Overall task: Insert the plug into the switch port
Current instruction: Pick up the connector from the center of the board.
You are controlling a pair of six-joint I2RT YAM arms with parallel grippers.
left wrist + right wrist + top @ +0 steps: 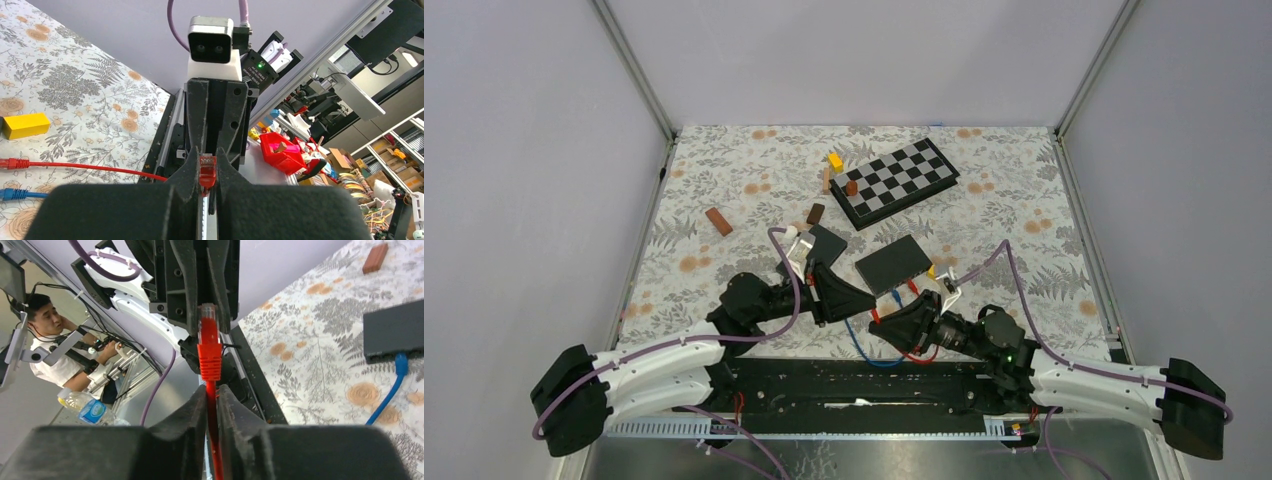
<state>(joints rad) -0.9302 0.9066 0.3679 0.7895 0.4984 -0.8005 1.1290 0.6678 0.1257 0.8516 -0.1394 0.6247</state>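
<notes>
Floral-patterned bench carries the black switch near centre, with a chessboard behind it. Both arms meet just in front of the switch.

Left wrist view: the left pincer is clenched on the red plug, which is held clear of the bench and apart from the switch.

Right wrist view: the right pincer flanks the red cable just behind the plug. Whether it pinches the cable cannot be told.
</notes>
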